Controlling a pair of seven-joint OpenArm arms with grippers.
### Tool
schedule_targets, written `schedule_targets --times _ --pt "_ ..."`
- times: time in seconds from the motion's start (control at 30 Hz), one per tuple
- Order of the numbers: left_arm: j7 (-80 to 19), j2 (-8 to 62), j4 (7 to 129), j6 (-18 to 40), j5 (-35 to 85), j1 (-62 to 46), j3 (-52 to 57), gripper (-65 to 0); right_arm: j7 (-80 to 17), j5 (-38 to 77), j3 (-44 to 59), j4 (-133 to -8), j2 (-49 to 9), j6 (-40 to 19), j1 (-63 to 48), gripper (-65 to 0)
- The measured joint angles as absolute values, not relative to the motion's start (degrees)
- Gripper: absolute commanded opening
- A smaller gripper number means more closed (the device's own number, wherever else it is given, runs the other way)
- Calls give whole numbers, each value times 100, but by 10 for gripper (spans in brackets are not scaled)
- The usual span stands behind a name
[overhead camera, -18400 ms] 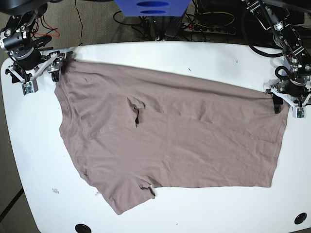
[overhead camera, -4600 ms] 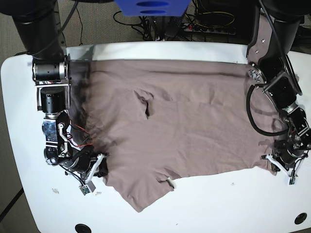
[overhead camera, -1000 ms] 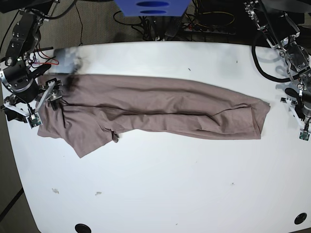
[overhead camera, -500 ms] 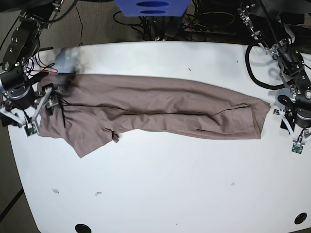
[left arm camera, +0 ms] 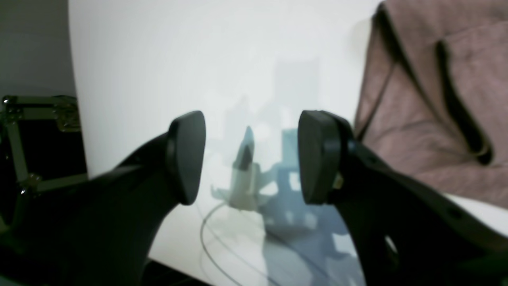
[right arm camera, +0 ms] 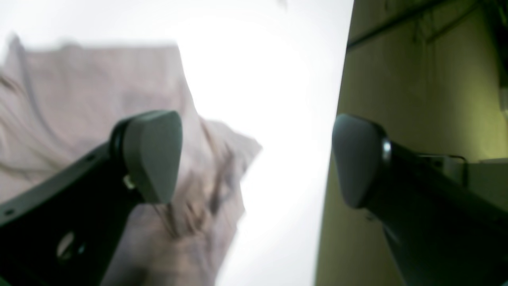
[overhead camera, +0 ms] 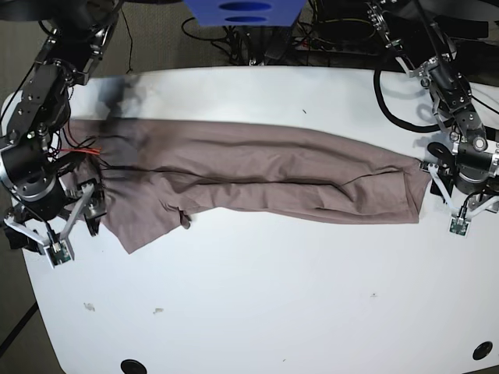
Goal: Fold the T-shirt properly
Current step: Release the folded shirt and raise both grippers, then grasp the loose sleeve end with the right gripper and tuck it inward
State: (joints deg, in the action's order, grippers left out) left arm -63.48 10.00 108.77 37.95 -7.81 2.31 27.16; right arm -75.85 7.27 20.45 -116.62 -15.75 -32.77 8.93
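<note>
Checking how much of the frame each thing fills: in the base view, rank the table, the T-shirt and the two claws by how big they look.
1. Table, largest.
2. T-shirt, a long band across it.
3. Left claw and right claw: both open, both far smaller, and too alike to rank.

In the right wrist view the wrinkled taupe fabric T-shirt [right arm camera: 99, 131] is smeared soft, its seams unreadable, and runs off the left and lower edges. In the left wrist view it is cut by the right edge. Both views crop the black fingers [left arm camera: 186, 159] at the bottom.
</note>
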Motion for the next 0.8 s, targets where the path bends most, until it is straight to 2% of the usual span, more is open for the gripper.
schedule_targets --times 0.13,0.4,0.67,0.8 --pt "-6335 1017 10875 3791 -797 248 2716 -291 -7526 781 1962 -11395 -1426 -3282 937 -94" --pt "-6348 1015 10875 3793 -795 239 2711 -291 -7384 703 1933 -10007 -1334 -3264 930 -94" --pt "-6348 1017 10875 3791 -792 239 2716 -291 -6591 770 1406 -8700 -1326 -3262 1804 -94" --pt "-6346 1037 10875 3791 -790 193 2716 -291 -6337 801 1271 -8160 -1313 -3264 1879 -94"
